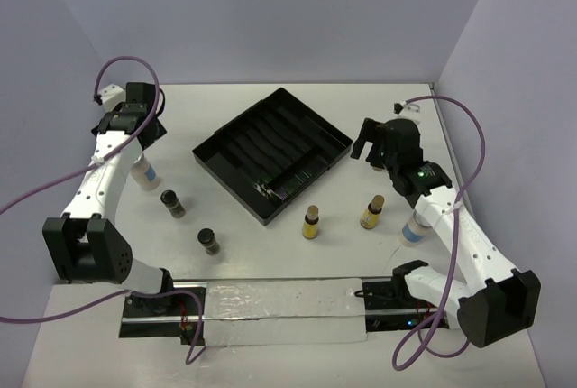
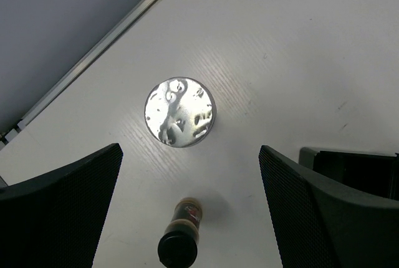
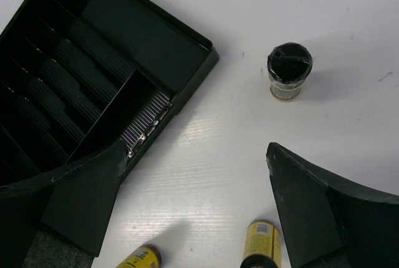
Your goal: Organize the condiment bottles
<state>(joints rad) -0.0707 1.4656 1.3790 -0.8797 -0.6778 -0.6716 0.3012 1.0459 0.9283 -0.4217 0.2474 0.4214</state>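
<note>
My left gripper [image 1: 135, 119] hangs with its jaws spread wide and nothing between them. In its wrist view the white-lidded bottle [image 2: 180, 111] stands just ahead of the gap between the fingers [image 2: 62, 212], seen from straight above as a pale shiny disc, touching neither finger. A short dark bottle [image 2: 181, 234] with a black cap sits back of that, between the two fingers and nearer the wrist, also untouched. From overhead the same white-lidded bottle [image 1: 144, 172] is partly under my left arm, the short dark bottle [image 1: 171, 203] is beside it, and a second dark bottle [image 1: 209, 241] stands further back toward the arm bases.

My right gripper [image 1: 371, 142] is likewise fully parted and holds nothing. Ahead of it and off its right finger [image 3: 330, 212] stands another black-capped dark bottle [image 3: 288, 72], upright on the white table [image 3: 206, 124]. The black ridged tray [image 3: 93, 75] lies off its left finger, one corner reaching close to that fingertip; whether they touch I cannot tell. Two amber bottles sit behind the fingertips, toward the wrist: one [image 3: 142, 257] by the left finger, the other [image 3: 260, 243] just inside the right. Overhead, those two [image 1: 312, 223] [image 1: 372, 213] stand apart from the tray [image 1: 270, 149], and a second white-lidded bottle [image 1: 413, 230] stands against my right arm.
</note>
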